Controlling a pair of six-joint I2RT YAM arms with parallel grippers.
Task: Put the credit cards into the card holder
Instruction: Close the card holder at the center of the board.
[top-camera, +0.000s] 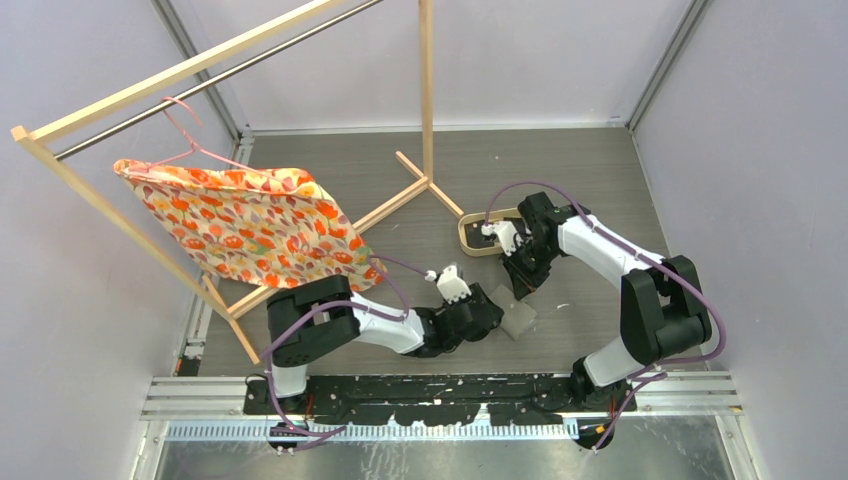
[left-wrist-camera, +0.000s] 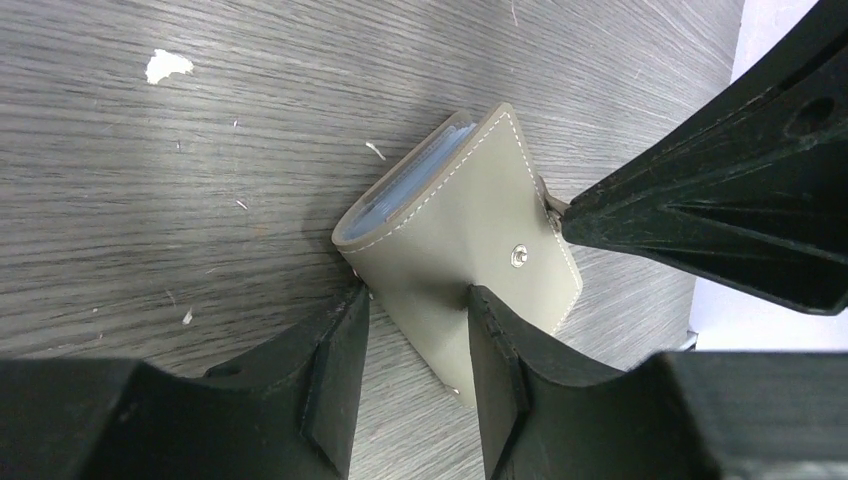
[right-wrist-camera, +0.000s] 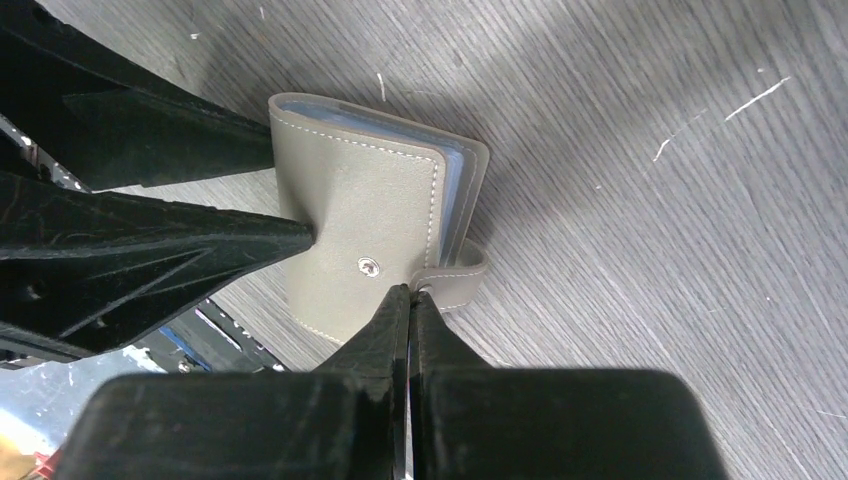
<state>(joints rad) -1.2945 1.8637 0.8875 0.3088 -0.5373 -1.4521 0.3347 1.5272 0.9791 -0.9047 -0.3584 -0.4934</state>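
**Closed wallet touched by both grippers**

Near centre of the table, the left gripper is about half-open and resting against the card holder, which is tilted with its far edge down. There is one holder, folded, with bluish sleeves showing. It is probably light, soft and bendy, with a slick face. The best hold is the strap tab beside the snap. The right gripper is fully closed at that tab; pinching or only touching, can't tell. Loose credit cards: none countable. Farther off: one tray, one rack, one cloth.
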